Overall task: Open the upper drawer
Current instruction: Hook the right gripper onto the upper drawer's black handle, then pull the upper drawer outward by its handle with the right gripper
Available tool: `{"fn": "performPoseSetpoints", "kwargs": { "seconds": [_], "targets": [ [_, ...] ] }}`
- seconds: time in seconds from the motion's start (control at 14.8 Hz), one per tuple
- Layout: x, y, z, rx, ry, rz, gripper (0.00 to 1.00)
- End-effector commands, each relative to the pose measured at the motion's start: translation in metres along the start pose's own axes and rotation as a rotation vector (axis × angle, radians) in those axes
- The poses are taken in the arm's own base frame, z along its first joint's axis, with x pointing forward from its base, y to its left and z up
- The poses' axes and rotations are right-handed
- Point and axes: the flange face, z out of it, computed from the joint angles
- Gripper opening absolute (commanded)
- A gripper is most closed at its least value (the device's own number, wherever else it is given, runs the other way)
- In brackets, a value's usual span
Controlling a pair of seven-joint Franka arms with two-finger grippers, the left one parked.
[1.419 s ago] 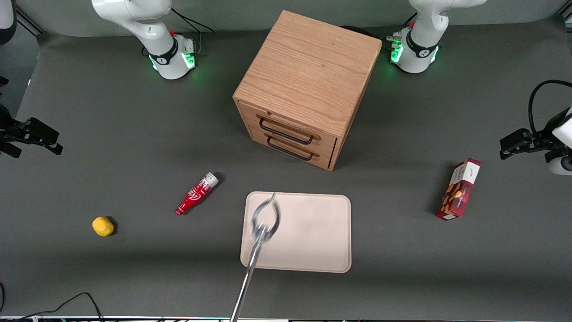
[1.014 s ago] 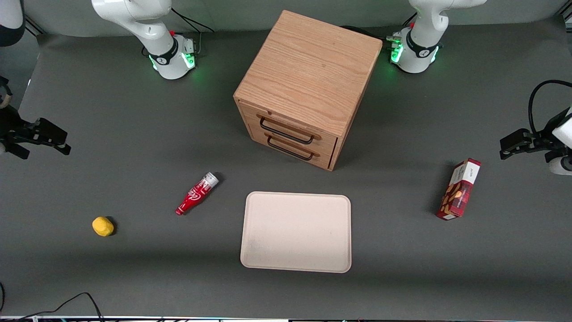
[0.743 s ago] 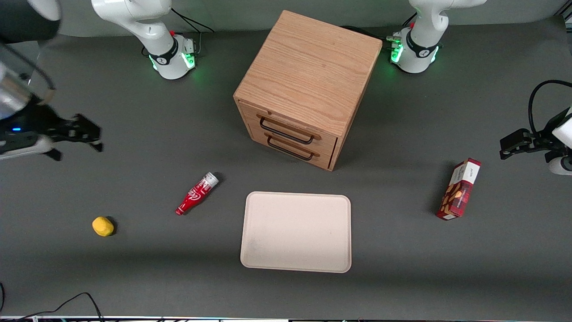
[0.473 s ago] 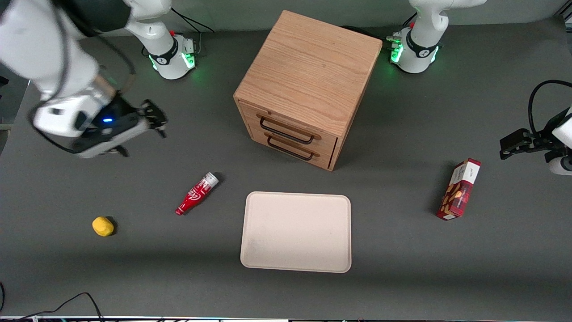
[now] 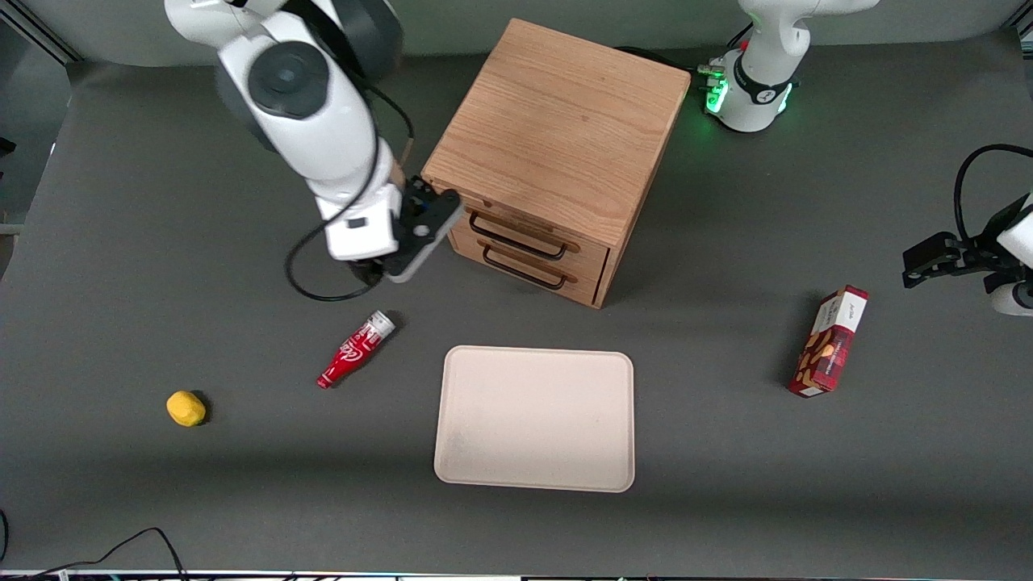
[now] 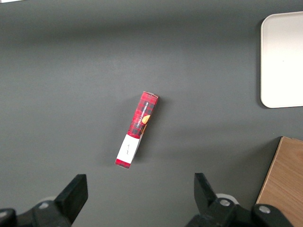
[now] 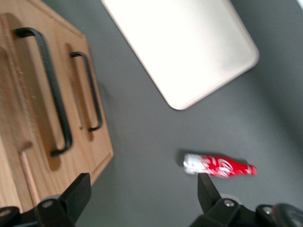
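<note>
The oak cabinet [image 5: 557, 121] stands at the middle of the table with both drawers shut. The upper drawer [image 5: 537, 228] has a wide black wire handle [image 5: 516, 239]; the lower drawer's handle [image 5: 523, 271] is just below it. My right gripper [image 5: 416, 234] hovers in front of the cabinet, at the front corner toward the working arm's end, high above the table. In the right wrist view the gripper [image 7: 142, 194] is open and empty, with the upper drawer's handle [image 7: 47, 90] and the lower one [image 7: 87, 90] close ahead.
A beige tray [image 5: 537, 420] lies nearer the front camera than the cabinet. A red bottle [image 5: 355, 349] lies on the table below the gripper, also in the right wrist view [image 7: 220, 166]. A yellow lemon [image 5: 186, 407] and a red box [image 5: 831, 340] lie farther off.
The right arm has swung in from the working arm's end of the table to the cabinet's front corner. A metal tool seen over the tray earliest is gone.
</note>
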Motion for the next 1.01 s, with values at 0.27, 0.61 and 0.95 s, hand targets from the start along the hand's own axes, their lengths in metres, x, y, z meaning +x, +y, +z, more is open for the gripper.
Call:
{"fn": "performPoseSetpoints", "kwargs": {
  "seconds": [0.27,0.61,0.95],
  "targets": [
    [0.058,-0.024,0.043,0.205,0.053,-0.069,1.00],
    [0.083,-0.037,0.086,0.232,0.096,-0.085,1.00],
    [0.087,-0.029,0.116,0.248,0.093,-0.168,1.00]
  ]
}}
